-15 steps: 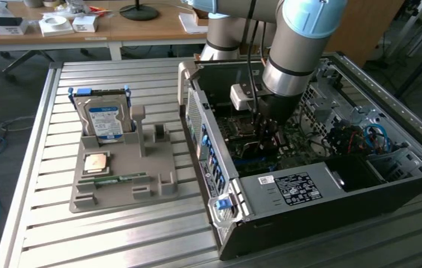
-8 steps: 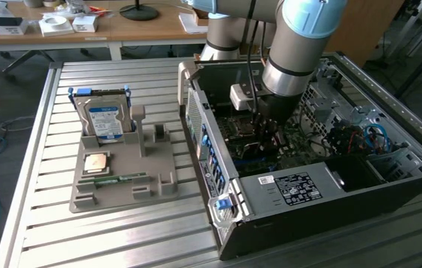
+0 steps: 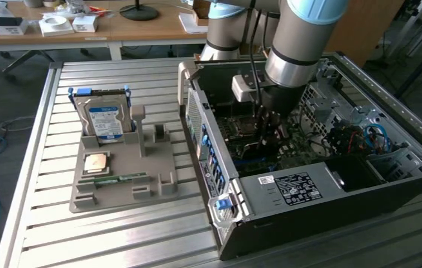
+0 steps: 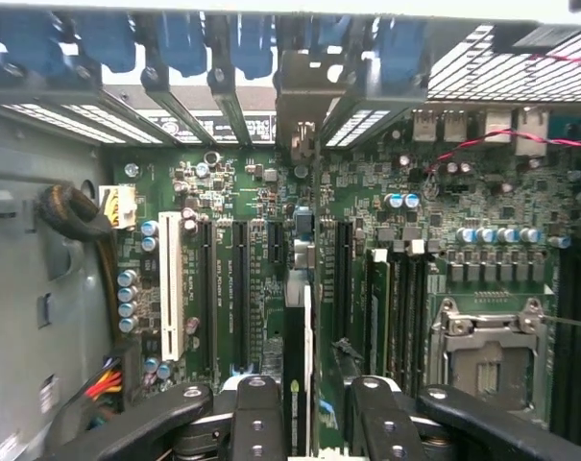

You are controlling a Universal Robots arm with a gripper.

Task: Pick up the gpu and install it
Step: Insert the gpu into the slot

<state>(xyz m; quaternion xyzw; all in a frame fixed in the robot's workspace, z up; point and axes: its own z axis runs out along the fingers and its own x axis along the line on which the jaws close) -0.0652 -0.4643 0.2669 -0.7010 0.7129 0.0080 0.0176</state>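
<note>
1. I've got the arm reaching down into the open PC case [image 3: 330, 184], which lies on its side on the slatted worktop [image 3: 121, 234]. The gripper [image 3: 269, 129] sits low over the motherboard [image 3: 300, 148], about mid-case.

2. From the wrist view, the gpu [image 4: 304, 327] stands edge-on in a slot on the motherboard [image 4: 242, 202], running straight away from the gripper [image 4: 304, 423] toward the rear bracket openings [image 4: 304, 82]. Its pale bracket lines up with one of those openings.

3. Gripper state: fingers [image 4: 258, 423] are spread a bit, one on each side of the card's near edge. I can't tell if the pads touch the card.

4. Room to move is tight. Empty long slots run just beside the card on both sides, and the CPU socket [image 4: 487, 351] is near. A cable bundle [image 4: 74, 216] hangs by the case wall, well apart from the card.

5. In the exterior view, case walls box the arm in all round, with the drive cage and blue cables [image 3: 375, 137] toward that view's right.

6. Out on the worktop, the grey parts holder [image 3: 121, 173] has a hard drive [image 3: 105, 118] standing upright, a CPU [image 3: 95, 163] and a memory stick [image 3: 118, 180] lying flat. It's well apart from the case.
</note>
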